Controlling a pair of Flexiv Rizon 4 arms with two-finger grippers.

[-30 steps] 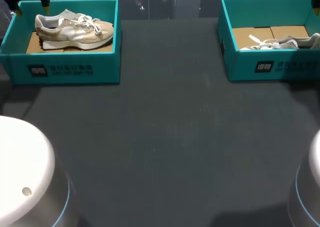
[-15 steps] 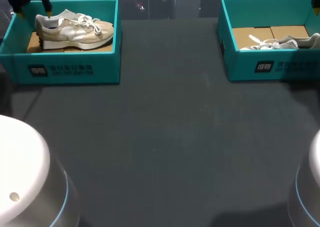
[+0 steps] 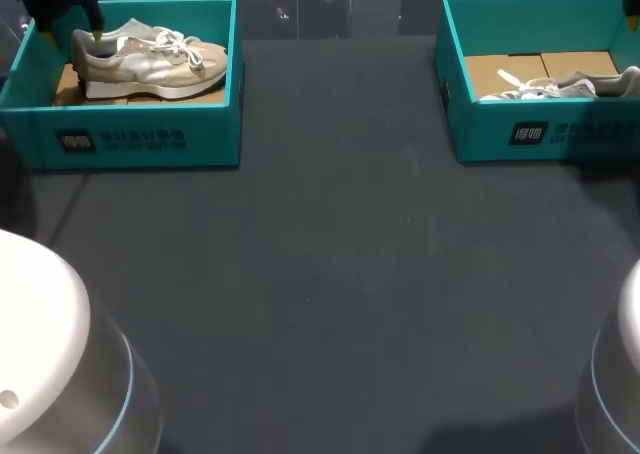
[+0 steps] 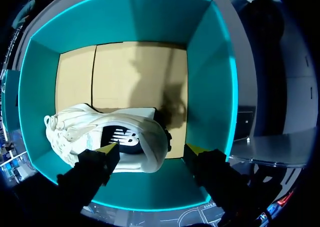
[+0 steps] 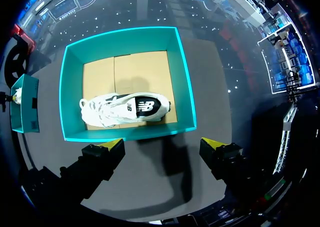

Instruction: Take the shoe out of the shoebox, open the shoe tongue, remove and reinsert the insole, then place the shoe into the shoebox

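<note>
Step one — the left tool is lined up on the shoe, which is not yet lifted.

The shoe stands on its sole inside the left shoebox, heel toward the box's outer end wall. The left tool hangs low over that same end of the box, released, with a finger to either side of the heel and no clamp on it. The right tool, also released, hovers well away from the left shoebox, above a second shoebox across the desk. As I judge it, the next move calls for sinking a little, pinching the heel collar and lifting straight up — clear of the box walls.
</note>
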